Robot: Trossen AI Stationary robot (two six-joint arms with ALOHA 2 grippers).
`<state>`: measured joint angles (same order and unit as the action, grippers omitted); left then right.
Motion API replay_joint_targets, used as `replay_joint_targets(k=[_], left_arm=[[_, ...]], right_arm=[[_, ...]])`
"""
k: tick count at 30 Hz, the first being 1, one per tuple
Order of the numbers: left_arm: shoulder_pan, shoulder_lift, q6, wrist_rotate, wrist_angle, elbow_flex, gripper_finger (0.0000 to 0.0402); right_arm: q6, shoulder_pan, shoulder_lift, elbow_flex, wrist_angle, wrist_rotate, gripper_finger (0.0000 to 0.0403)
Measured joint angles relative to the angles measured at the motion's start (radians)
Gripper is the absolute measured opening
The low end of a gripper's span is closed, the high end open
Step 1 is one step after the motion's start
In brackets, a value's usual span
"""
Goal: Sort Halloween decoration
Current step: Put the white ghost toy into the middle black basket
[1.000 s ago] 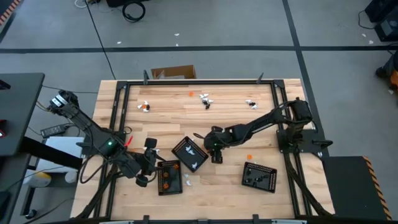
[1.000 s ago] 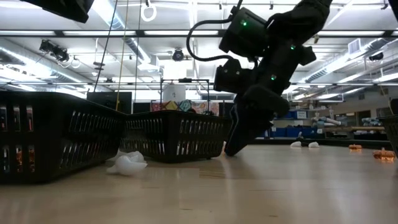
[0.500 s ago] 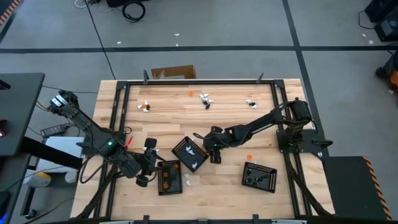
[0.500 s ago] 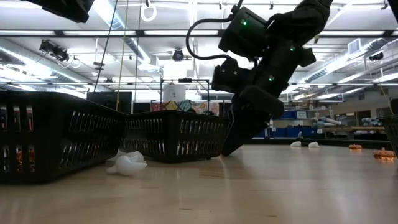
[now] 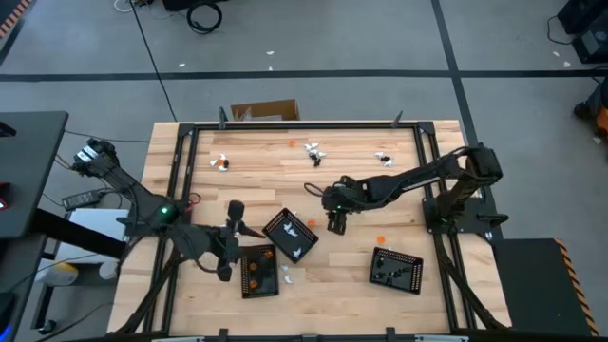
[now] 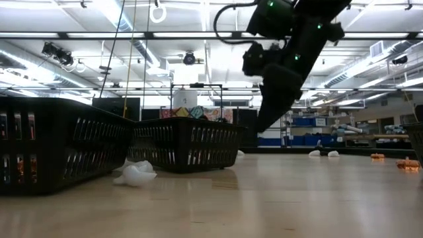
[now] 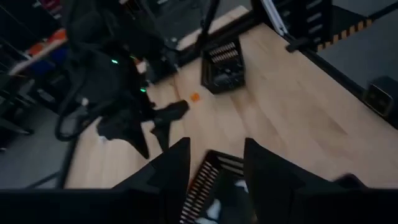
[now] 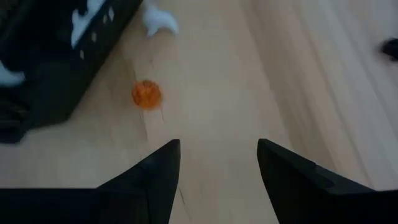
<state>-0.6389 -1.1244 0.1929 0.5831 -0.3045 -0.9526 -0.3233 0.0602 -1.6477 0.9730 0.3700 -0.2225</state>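
The Halloween decoration lies as tiny pieces. Near my right gripper (image 8: pixel 217 165) an orange one (image 8: pixel 147 94) and a white one (image 8: pixel 158 22) rest on the wood beside the middle black tray (image 5: pixel 290 236). Another orange piece (image 5: pixel 382 239) lies nearer the right tray (image 5: pixel 396 268), and more sit along the far side (image 5: pixel 313 152). My right gripper (image 5: pixel 334 223) hangs open above the table, just right of the middle tray. My left gripper (image 5: pixel 237 242) is open and raised beside the left tray (image 5: pixel 258 271), which holds orange pieces. Both grippers are empty.
A white piece (image 6: pixel 135 173) lies on the wood between the left and middle trays. Black frame rails (image 5: pixel 180 180) border the table on both sides and at the back. A cardboard box (image 5: pixel 266 111) stands beyond the far edge. Bare wood (image 5: pixel 332 280) lies between the trays near the front.
My right gripper has lifted off the table beside the middle tray, rolling as it rose and drawing slightly toward the far right. My left gripper has also risen and rolled, shifting a little toward the far edge. No piece or tray has moved.
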Motion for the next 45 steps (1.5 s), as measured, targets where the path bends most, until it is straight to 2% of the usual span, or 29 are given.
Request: replay_joint_targets(k=[4,7,15,19,27,34,39,43,45], left_arm=[[0.017,0.003,0.05,0.002,0.0,-0.039,0.0155],[0.024,0.003,0.059,-0.003,-0.013,-0.015,0.0155],[0.06,0.002,0.063,-0.12,0.164,0.185,0.0155],[0.099,0.018,0.047,-0.154,0.205,0.256,0.0155],[0.119,0.18,-0.005,-0.176,0.209,0.37,0.0155],[0.121,0.278,-0.01,-0.146,0.206,0.421,0.0155],[0.126,0.289,0.016,-0.069,0.201,0.463,0.0155],[0.179,0.289,0.082,0.002,0.211,0.469,0.0155],[0.222,0.289,0.126,0.004,0.241,0.469,0.0155]], right_arm=[[-0.068,0.012,0.04,0.0,0.001,-0.078,0.0219],[-0.082,0.015,0.058,0.001,0.012,-0.131,0.0219],[0.018,-0.129,0.1,0.001,0.08,-0.018,0.0219],[0.071,-0.196,0.109,0.001,0.075,-0.016,0.0219],[0.093,-0.277,0.111,0.001,0.049,-0.026,0.0219],[0.12,-0.334,0.111,0.001,-0.096,-0.015,0.0219],[0.09,-0.395,0.097,0.006,-0.116,0.012,0.022],[0.135,-0.421,0.014,0.057,-0.096,0.061,0.022],[0.176,-0.432,-0.054,0.109,-0.081,0.08,0.022]])
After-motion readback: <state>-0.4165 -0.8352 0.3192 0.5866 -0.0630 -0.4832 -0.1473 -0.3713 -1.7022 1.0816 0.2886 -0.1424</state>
